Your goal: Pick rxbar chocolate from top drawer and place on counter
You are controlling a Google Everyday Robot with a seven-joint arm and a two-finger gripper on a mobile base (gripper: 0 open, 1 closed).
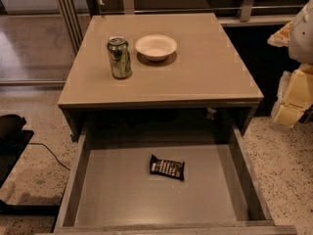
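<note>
Nearest the camera, the top drawer (117, 199) stands pulled out, a wide shallow tray with a smooth matte grey floor and low straight sides. The rxbar chocolate (167, 167) lies flat and alone on that floor. It is a small rectangle in a glossy black wrapper with white lettering, slightly askew.

Right of the bar and higher, outside the drawer wall and over the speckled floor (283, 170), hangs the pincer (289, 106). It is cream-coloured and blocky, and well apart from the bar. Whether it is wide or narrow cannot be told.

Beyond the bar spreads the beige tabletop (210, 67), flat, matte and thin-edged. Beyond the bar and to the left stands a green can (119, 58), upright, cylindrical and shiny. Almost straight beyond the bar sits a round white bowl (156, 47).

The task looks to be at its start, with the reach not yet made. The next move likely calls for carrying the pincer left and down over the bar, lined up across its narrow width for a low, flat grasp.
</note>
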